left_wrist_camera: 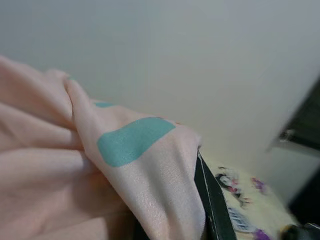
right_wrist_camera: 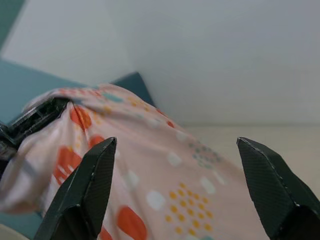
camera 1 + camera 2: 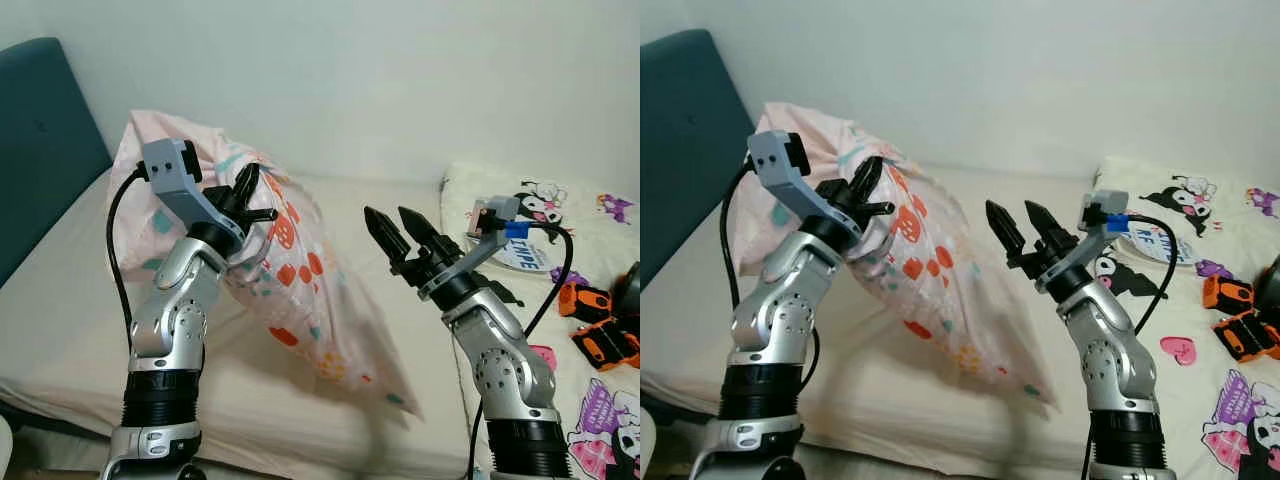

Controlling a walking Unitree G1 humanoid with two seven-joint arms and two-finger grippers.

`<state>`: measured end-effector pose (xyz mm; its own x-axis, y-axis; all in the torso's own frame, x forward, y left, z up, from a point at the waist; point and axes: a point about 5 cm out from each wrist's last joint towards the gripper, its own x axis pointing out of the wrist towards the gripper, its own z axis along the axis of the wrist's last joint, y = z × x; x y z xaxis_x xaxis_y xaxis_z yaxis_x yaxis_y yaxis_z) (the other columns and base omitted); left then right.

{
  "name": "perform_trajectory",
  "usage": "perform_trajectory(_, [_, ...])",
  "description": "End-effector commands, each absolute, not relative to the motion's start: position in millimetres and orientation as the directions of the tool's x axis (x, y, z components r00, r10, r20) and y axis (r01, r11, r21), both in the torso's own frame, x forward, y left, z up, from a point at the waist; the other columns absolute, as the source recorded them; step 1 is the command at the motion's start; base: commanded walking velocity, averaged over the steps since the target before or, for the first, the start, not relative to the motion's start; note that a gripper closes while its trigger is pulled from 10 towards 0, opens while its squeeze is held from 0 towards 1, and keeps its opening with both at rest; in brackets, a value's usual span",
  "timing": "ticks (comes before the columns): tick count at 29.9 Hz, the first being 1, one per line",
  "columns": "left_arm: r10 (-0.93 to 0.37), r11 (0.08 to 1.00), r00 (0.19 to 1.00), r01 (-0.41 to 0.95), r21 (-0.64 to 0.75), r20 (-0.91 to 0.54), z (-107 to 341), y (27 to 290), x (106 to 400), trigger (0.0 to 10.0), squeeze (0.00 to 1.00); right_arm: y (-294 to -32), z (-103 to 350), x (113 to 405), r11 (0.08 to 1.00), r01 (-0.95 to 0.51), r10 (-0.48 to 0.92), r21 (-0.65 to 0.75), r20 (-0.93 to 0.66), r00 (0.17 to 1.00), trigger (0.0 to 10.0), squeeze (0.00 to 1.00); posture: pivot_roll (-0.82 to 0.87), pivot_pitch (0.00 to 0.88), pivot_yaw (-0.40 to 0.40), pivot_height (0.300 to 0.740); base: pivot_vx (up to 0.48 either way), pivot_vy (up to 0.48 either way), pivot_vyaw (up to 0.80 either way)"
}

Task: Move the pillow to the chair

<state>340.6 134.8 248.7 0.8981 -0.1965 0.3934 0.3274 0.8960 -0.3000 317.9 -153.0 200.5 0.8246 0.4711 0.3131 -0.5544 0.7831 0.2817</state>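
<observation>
A pale pink pillow (image 3: 300, 290) with orange, teal and yellow spots is lifted at its upper end off the cream bed (image 3: 70, 330), its lower corner hanging just above the sheet. My left gripper (image 3: 245, 200) is shut on the pillow's fabric near the top; the cloth (image 1: 100, 175) bunches against one black finger (image 1: 212, 200) in the left wrist view. My right gripper (image 3: 395, 232) is raised beside the pillow's right side, open and empty, its two fingers (image 2: 85, 195) spread wide with the pillow (image 2: 165, 175) ahead of them.
A teal headboard (image 3: 40, 150) stands at the left against a white wall. A cartoon-print blanket (image 3: 600, 400) covers the bed's right side, with orange and black toys (image 3: 600, 335) and a round disc (image 3: 525, 250) on it.
</observation>
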Motion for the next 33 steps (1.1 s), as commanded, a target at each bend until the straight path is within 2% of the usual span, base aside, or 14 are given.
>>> perform_trajectory(1, [-0.126, 0.945, 0.889, 0.243, -0.22, 0.441, 259, 141, 341, 10.0, 0.0, -150, 194, 317, 0.798, -0.554, 0.485, 0.239, 0.291, 0.825, 10.0, 0.0, 0.0, 0.023, 0.006, 0.74, 0.0, 0.0, 0.53])
perform_trajectory(7, [0.009, 0.974, 0.934, 0.073, -0.216, 0.356, 239, 150, 343, 10.0, 0.0, -146, 195, 315, 0.787, -0.581, 0.518, 0.206, 0.292, 0.804, 10.0, 0.0, 0.0, 0.029, 0.002, 0.74, 0.0, 0.0, 0.79])
perform_trajectory(15, [0.045, 0.976, 0.932, 0.036, -0.214, 0.361, 240, 151, 340, 10.0, 0.0, -141, 198, 312, 0.763, -0.615, 0.545, 0.2, 0.313, 0.778, 10.0, 0.0, 0.01, 0.031, 0.002, 0.74, 0.0, 0.0, 0.79])
perform_trajectory(20, [0.073, 0.978, 0.914, 0.012, -0.207, 0.398, 246, 153, 338, 10.0, 0.0, -135, 201, 310, 0.736, -0.651, 0.575, 0.183, 0.336, 0.745, 10.0, 0.0, 0.01, 0.03, -0.001, 0.74, 0.0, 0.0, 0.79])
perform_trajectory(24, [0.131, 0.985, 0.873, -0.061, -0.163, 0.47, 264, 161, 334, 10.0, 0.0, -126, 206, 305, 0.691, -0.706, 0.626, 0.156, 0.359, 0.692, 10.0, 0.0, 0.01, 0.028, -0.006, 0.74, 0.0, 0.0, 0.79])
perform_trajectory(33, [0.119, 0.986, 0.895, -0.054, -0.16, 0.431, 254, 154, 335, 10.0, 0.0, -123, 207, 305, 0.677, -0.719, 0.635, 0.159, 0.368, 0.679, 10.0, 0.0, 0.02, 0.027, -0.006, 0.74, 0.0, 0.0, 0.79])
